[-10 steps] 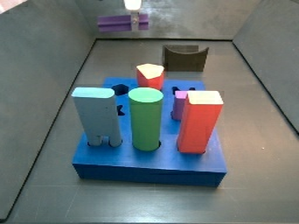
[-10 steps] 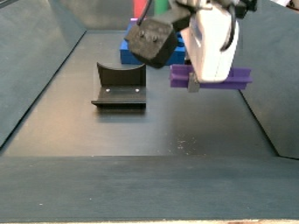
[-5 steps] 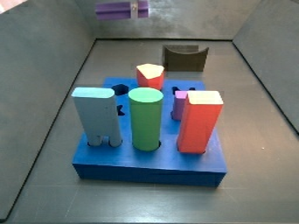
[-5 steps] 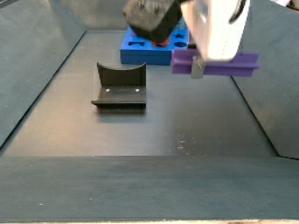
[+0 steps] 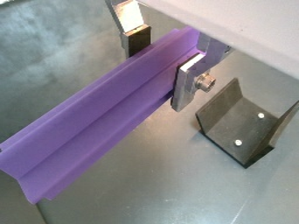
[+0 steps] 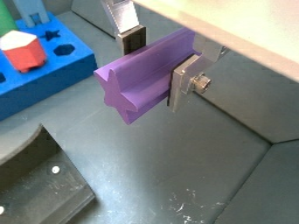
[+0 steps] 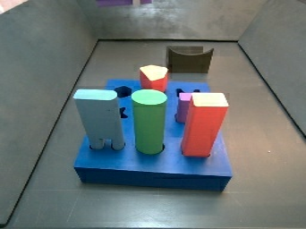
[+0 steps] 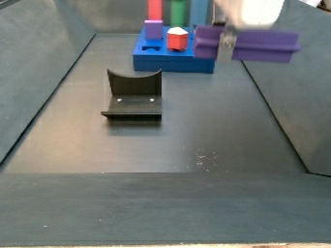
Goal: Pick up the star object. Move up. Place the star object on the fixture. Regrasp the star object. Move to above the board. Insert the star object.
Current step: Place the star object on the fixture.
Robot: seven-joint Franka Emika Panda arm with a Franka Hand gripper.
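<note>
My gripper [image 5: 160, 54] is shut on the star object [image 5: 105, 127], a long purple bar with a star-shaped end, held lying level across the fingers. It shows in both wrist views [image 6: 138, 72]. In a side view the gripper [image 8: 229, 43] carries the star object [image 8: 265, 45] high above the floor, off to the side of the fixture [image 8: 132, 96]. In a side view only its lower edge [image 7: 116, 3] shows at the frame's top. The blue board [image 7: 156, 152] holds several upright pegs. The fixture [image 5: 246, 127] stands on the floor below the star object.
The board carries a light blue peg [image 7: 98, 118], a green cylinder [image 7: 148, 122], a red block [image 7: 205, 124] and a red and cream peg [image 7: 152, 76]. A star-shaped hole [image 6: 52, 35] shows in the board. Grey walls enclose the floor on both sides.
The gripper has risen with the star object still in it, almost leaving the top of one side view. Nothing else has moved.
</note>
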